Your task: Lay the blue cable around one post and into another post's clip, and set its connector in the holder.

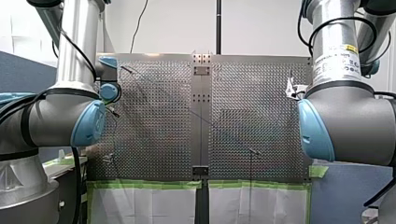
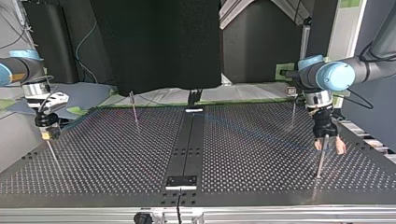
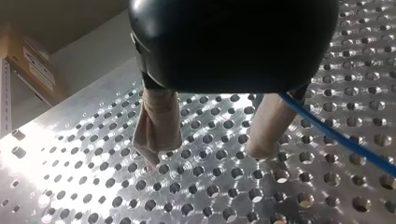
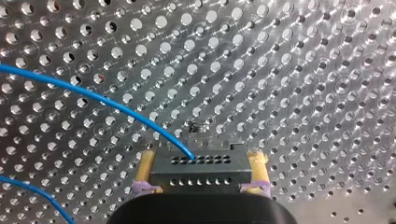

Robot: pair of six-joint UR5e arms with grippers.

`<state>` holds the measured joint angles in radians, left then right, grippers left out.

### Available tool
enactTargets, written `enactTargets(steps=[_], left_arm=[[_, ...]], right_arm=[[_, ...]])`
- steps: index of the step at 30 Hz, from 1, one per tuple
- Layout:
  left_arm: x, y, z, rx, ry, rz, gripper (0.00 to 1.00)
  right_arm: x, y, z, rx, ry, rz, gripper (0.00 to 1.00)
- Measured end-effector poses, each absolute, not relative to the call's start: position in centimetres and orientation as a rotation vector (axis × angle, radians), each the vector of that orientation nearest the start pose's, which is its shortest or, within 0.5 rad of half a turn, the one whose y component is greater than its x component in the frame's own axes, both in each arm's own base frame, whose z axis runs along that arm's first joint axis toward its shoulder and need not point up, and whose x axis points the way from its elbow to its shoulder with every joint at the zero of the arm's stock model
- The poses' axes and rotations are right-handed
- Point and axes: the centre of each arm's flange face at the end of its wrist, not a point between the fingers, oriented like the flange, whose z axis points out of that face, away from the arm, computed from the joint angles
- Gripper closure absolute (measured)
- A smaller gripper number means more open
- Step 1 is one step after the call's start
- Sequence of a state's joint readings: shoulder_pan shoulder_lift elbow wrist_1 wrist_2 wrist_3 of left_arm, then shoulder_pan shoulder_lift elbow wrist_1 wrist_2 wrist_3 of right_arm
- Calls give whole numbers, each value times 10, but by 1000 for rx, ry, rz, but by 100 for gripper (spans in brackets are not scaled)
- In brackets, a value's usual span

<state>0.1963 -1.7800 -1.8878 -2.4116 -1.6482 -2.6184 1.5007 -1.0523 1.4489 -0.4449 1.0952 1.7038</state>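
Flagging risks from here.

Status:
- The right gripper (image 4: 201, 161) has its yellow pads closed on the grey connector (image 4: 198, 172). It's held over the table (image 4: 303, 70), not at any holder I can see.
- The blue cable (image 4: 93, 95) leaves the connector's front face in a loose arc. A second stretch shows beside the gripper.
- The left gripper (image 3: 208, 154) has its beige fingers (image 3: 156, 126) spread wide with nothing between them. The cable runs along the outer side of one finger and off across the holes; can't tell if it touches.
- In the top view a thin post (image 2: 320, 158) stands right by the left gripper. The cable there is only a faint line, so its routing is unreadable.

What could go wrong, my read:
- If left closes as is, it grabs air, because the cable is outside the jaws.
- If left moves sideways, a finger could hook the cable and yank the connector askew in the pads.
- The slack near right could snag a post or get pinned under the connector at seating.
- Too much tension at the post could bend it, or the cable rides up and off.
- The connector is held only by its side edges, so any twist and it won't enter the holder.
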Motion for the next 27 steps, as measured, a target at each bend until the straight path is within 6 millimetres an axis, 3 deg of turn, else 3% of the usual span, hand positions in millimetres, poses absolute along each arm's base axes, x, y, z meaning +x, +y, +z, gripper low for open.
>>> enactTargets(steps=[25, 26, 27], left_arm=[[559, -17, 304, -868, 1097, -659, 0], [559, -17, 304, -868, 1097, -659, 0], [559, -17, 304, -868, 1097, -659, 0]], right_arm=[[129, -675, 282, 1418, -1114, 1581, 100], [129, -675, 282, 1418, -1114, 1581, 91], [129, -675, 282, 1418, -1114, 1581, 91]])
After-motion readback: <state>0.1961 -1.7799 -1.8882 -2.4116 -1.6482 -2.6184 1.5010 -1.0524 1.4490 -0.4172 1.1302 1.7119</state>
